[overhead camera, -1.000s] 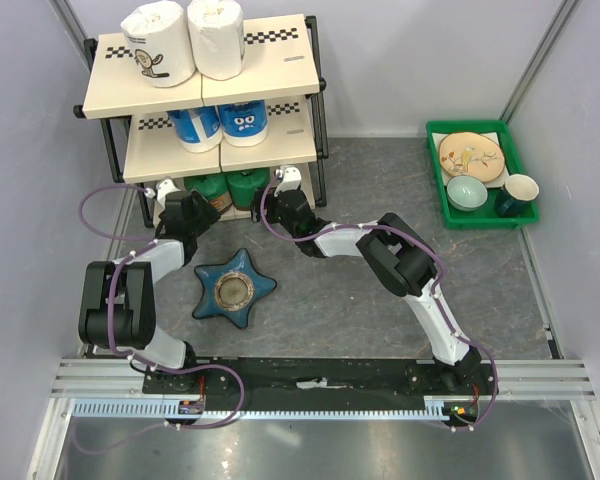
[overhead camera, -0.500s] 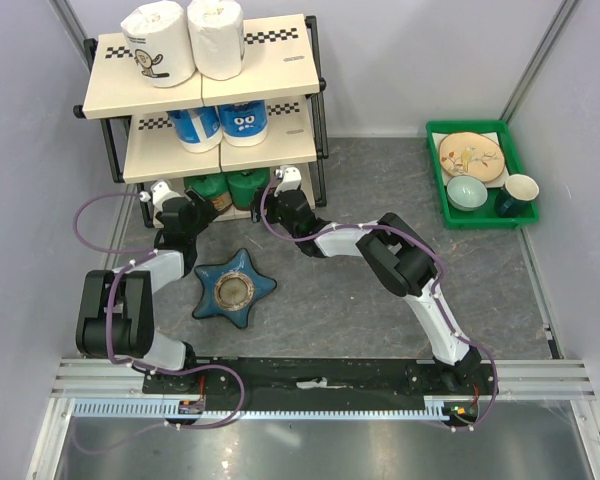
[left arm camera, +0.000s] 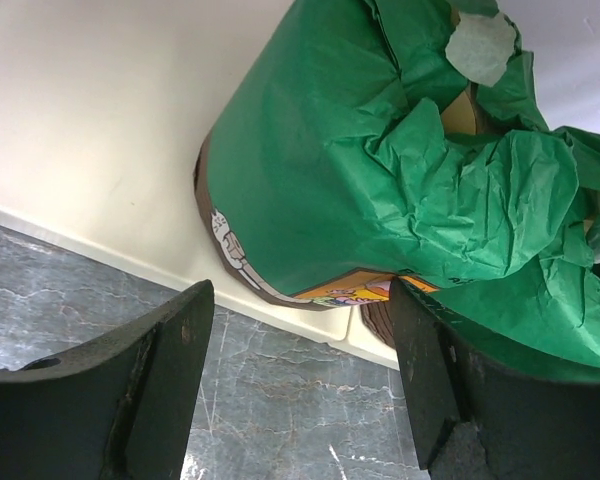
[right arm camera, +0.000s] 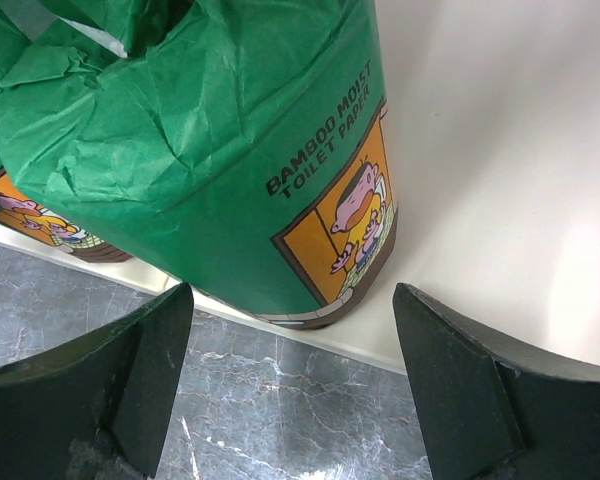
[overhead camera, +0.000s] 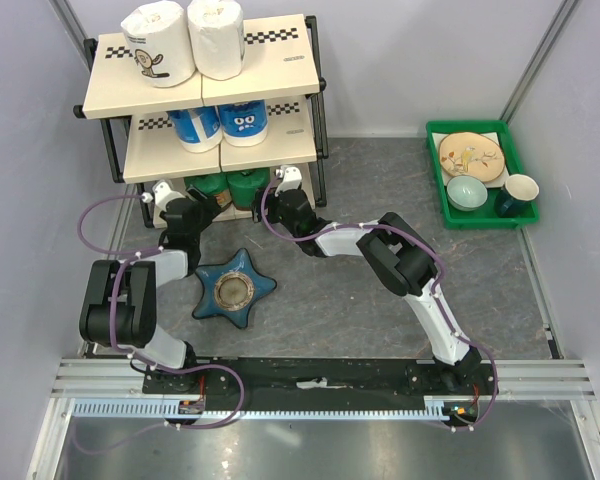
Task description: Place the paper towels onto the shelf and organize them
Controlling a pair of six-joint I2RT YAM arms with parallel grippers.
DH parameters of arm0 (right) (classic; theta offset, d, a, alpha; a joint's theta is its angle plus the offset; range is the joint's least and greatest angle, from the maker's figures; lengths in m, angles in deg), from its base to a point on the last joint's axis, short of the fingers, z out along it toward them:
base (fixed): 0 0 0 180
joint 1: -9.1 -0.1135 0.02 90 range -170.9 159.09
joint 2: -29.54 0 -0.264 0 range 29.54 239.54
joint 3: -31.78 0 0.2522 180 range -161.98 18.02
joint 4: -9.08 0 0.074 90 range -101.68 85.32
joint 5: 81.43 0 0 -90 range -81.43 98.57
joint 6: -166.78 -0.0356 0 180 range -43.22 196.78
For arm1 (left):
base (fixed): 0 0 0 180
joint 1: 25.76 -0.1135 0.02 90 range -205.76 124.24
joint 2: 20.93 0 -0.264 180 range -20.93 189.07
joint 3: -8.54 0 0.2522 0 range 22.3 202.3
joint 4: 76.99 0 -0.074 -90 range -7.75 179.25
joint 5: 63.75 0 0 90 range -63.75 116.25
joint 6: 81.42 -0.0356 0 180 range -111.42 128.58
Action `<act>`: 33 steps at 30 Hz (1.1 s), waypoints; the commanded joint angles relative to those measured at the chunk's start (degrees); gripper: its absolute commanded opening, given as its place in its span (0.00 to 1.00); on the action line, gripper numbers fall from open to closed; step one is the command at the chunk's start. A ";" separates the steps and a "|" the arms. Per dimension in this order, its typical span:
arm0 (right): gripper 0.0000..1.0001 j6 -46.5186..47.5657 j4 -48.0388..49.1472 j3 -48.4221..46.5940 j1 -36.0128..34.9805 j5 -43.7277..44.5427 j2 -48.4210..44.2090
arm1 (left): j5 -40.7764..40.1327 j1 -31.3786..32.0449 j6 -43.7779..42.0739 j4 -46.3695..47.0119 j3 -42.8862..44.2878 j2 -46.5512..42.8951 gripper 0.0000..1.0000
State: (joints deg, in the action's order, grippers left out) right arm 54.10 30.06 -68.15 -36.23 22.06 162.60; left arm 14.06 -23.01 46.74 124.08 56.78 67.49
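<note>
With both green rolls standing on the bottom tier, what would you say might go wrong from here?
1. Right green roll and left green roll stand near the bottom board's front edge, just ahead of the open right gripper and left gripper; a skewed retreat may tip one off.
2. The star dish lies close beside the left arm and could be bumped.

Light was bright, even and soft, with faint shadows under the cream-beige black-framed shelf (overhead camera: 280,60); wrist views were sharp.
</note>
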 commanded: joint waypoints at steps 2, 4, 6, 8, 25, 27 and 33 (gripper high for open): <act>0.89 -0.09 3.32 -2.95 1.38 -0.66 0.71 | -1.44 0.60 1.05 3.75 1.47 0.79 0.77; 0.89 -0.35 3.23 -4.26 1.46 -0.66 1.50 | -1.44 0.68 0.87 3.75 1.38 0.87 0.77; 0.89 -0.44 3.23 -5.23 1.55 -0.66 2.12 | -1.44 0.68 0.79 3.75 1.21 0.79 0.77; 0.89 -0.61 3.23 -6.46 1.55 -0.49 2.82 | -1.35 0.68 0.78 3.84 1.12 0.87 0.77; 0.89 -1.05 7.00 1.87 1.64 -4.61 -2.62 | 1.99 1.03 -0.45 5.25 1.03 0.53 0.77; 0.89 -0.97 8.40 5.46 1.55 -5.15 -5.07 | 2.16 1.56 -0.45 5.25 -0.02 -1.14 0.77; 0.90 -0.88 9.82 12.77 1.55 -5.32 -12.19 | 2.69 2.61 0.26 2.97 -4.59 -9.56 0.77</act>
State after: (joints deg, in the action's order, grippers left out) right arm 53.49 35.29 -58.60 -34.80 18.22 157.50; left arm 16.40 -21.24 46.71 125.98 54.63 64.74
